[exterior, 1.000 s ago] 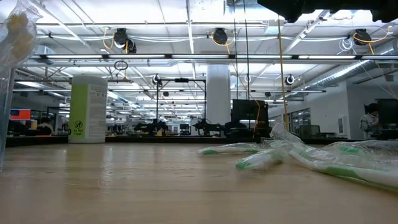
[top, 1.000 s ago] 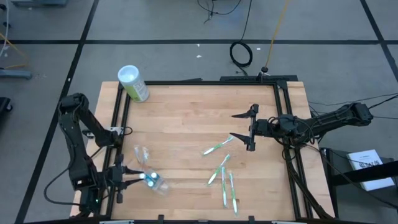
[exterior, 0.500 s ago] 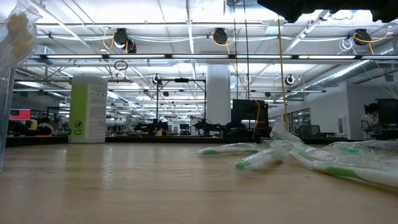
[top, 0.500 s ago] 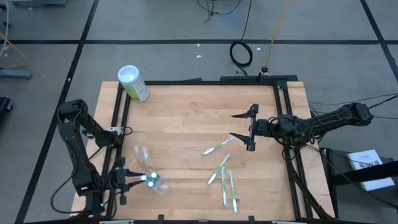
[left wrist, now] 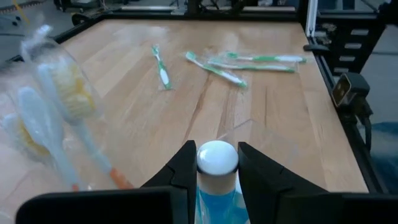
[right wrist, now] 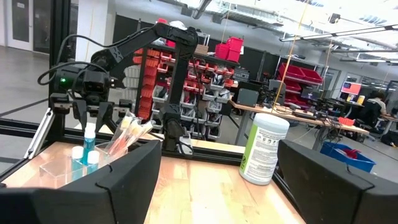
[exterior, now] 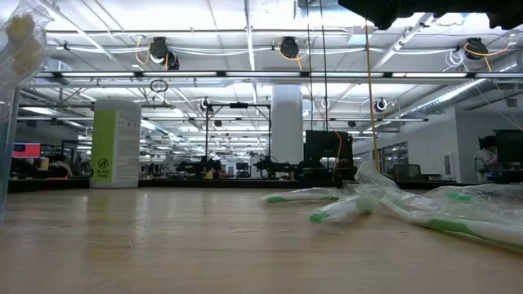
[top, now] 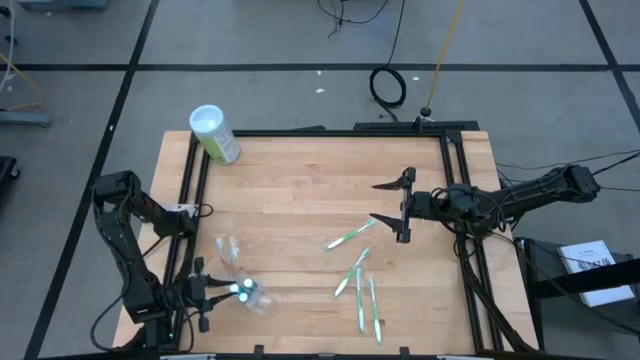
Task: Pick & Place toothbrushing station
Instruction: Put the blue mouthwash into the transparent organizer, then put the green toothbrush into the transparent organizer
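My left gripper (top: 230, 291) is near the table's near left corner, shut on a small blue tube (left wrist: 217, 186). The tube is over the clear plastic holder (top: 258, 299), where two more white-capped blue tubes (right wrist: 76, 153) stand. Orange-accented toothbrushes (left wrist: 56, 106) in clear wrappers stand leaning at the holder's far side. Several green-accented toothbrushes (top: 358, 280) in clear wrappers lie flat on the table's right half. My right gripper (top: 392, 206) hovers open and empty over the table's right side, just beyond them. My left gripper pinches the blue tube by its two sides (left wrist: 205, 190) between its two fingers. The fingers reach across the upright tube, whose white cap is at its top between the fingertips. They come slanting down from the table's left. I cannot tell whether the tube rests in the holder.
A large green canister with a white lid (top: 214, 133) stands at the table's far left corner. A black frame rail (top: 458, 190) runs along the table's edges. Bare wood (top: 300, 190) lies across the middle and far part.
My left arm has folded lower, and its gripper has gone a little toward the table's near edge with the tube still held. The toothbrushes and my right gripper have kept still.
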Tool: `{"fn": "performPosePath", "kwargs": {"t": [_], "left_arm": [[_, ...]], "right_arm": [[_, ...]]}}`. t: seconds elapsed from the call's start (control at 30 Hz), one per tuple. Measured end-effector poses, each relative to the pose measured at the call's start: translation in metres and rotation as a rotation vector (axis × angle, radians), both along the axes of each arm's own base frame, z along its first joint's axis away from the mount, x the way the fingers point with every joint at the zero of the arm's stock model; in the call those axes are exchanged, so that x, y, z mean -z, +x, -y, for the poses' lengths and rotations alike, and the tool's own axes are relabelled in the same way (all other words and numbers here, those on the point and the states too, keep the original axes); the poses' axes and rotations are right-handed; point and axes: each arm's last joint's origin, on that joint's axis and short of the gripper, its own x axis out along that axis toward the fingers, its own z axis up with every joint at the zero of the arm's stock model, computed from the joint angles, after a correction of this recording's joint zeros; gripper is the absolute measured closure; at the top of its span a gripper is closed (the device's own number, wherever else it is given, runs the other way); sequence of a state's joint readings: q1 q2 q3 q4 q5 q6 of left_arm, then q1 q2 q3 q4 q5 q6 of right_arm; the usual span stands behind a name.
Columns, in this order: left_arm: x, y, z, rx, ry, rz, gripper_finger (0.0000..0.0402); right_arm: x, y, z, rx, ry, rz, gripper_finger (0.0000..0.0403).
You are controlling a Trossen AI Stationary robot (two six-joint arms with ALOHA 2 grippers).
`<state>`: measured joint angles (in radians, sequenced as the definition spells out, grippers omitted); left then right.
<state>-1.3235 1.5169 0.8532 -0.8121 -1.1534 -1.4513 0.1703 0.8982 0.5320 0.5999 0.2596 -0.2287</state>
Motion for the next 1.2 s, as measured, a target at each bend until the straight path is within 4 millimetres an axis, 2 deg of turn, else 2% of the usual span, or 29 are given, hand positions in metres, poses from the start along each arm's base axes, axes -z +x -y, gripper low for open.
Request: {"fn": "performPosePath", "kwargs": {"t": [0.43, 0.73, 0.9, 1.07, 1.2], "left_arm": [[-0.004, 0.001, -0.001, -0.014, -0.014, 0.059, 0.0236], [-0.011, 0.001, -0.004, -0.017, -0.011, 0.121, 0.0216], [-0.036, -0.002, -0.014, -0.038, -0.099, 0.232, 0.0215], [-0.073, 0.000, -0.038, -0.101, -0.189, 0.374, 0.0215], [-0.105, 0.015, -0.060, -0.113, -0.231, 0.309, 0.0215]], "right_arm": [[0.000, 0.000, 0.000, -0.001, 0.007, 0.001, 0.0085], [0.000, 0.000, 0.000, -0.001, 0.007, -0.001, 0.0085], [0.000, 0.000, 0.000, -0.001, 0.007, 0.000, 0.0085], [0.000, 0.000, 0.000, 0.000, 0.007, 0.000, 0.0085], [0.000, 0.000, 0.000, -0.001, 0.007, 0.000, 0.0085]]}}
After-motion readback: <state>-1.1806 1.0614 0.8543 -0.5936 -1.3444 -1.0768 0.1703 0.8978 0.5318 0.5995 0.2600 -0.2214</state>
